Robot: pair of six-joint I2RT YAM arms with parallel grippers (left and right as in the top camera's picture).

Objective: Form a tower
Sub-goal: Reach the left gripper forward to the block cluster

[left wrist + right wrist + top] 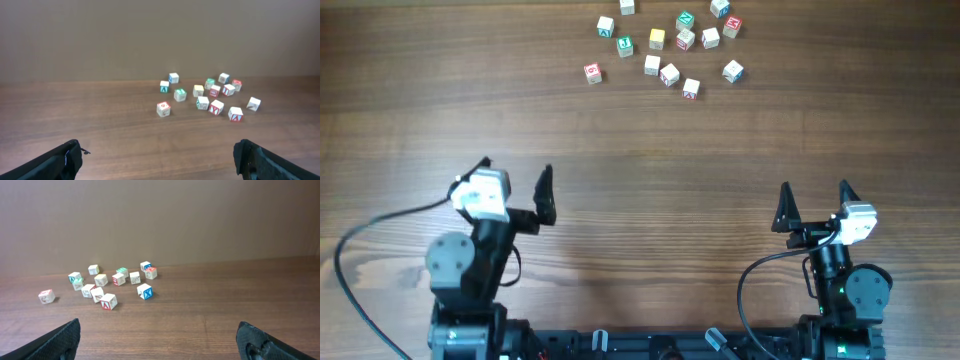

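At the overhead view's top edge, one letter cube (627,6) is cropped.

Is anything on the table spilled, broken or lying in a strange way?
Nothing looks damaged or spilled. The letter cubes lie scattered on the far part of the table, turned at different angles, none visibly stacked.

Both arms seem folded back at their bases, left tool (516,170) and right tool (815,188) both spread wide.
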